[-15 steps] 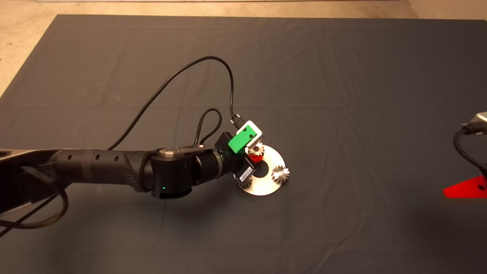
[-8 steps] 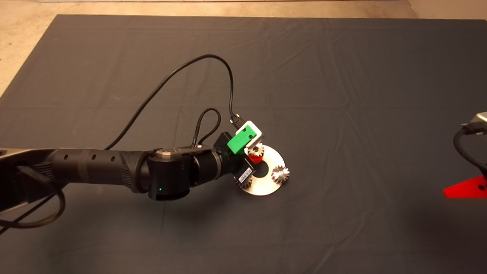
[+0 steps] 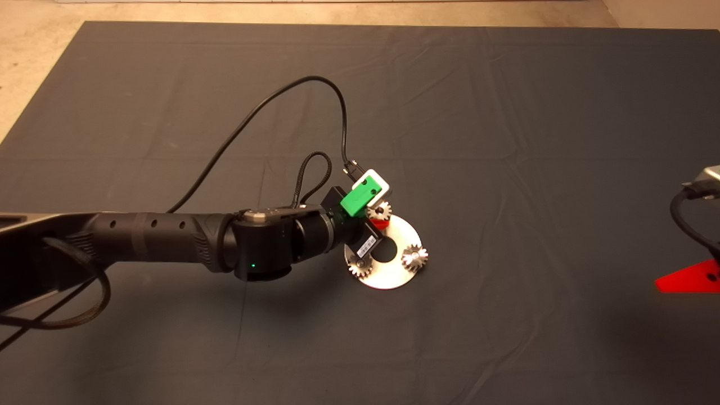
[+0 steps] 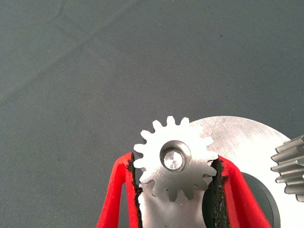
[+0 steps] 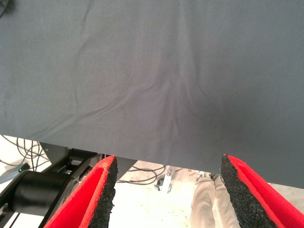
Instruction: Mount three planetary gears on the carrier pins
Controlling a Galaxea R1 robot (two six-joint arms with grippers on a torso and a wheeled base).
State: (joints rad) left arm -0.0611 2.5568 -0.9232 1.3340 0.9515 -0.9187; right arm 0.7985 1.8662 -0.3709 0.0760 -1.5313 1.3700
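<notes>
Dark mat (image 3: 506, 140) is covering basically the whole table, a few wrinkles in it, pale floor peeking out past the far edge. On my left wrist feed, the left gripper (image 4: 176, 173) is sitting with its two red fingers (image 4: 114, 199) on either side of one planetary gear (image 4: 175, 159), black pads pressing against the teeth on both sides, so I'm calling that gripping the gear. That gear is held up over a carrier pin (image 4: 173, 159), whose shiny tip is showing through the centre hole. Under it is the round silvery plate (image 4: 242, 142), and another gear (image 4: 290, 164) is poking in at the edge of that view. From the head cam I'm seeing all three gears: the gripped one (image 3: 379, 213) held just above the plate at the far rim, one (image 3: 414, 257) on the right side, one (image 3: 359, 265) on the near left. Meanwhile the right gripper (image 5: 166, 190) is parked off at the mat's right edge, jaws spread wide, holding nothing, with cables and a person's leg (image 5: 209, 199) showing beyond the mat.
</notes>
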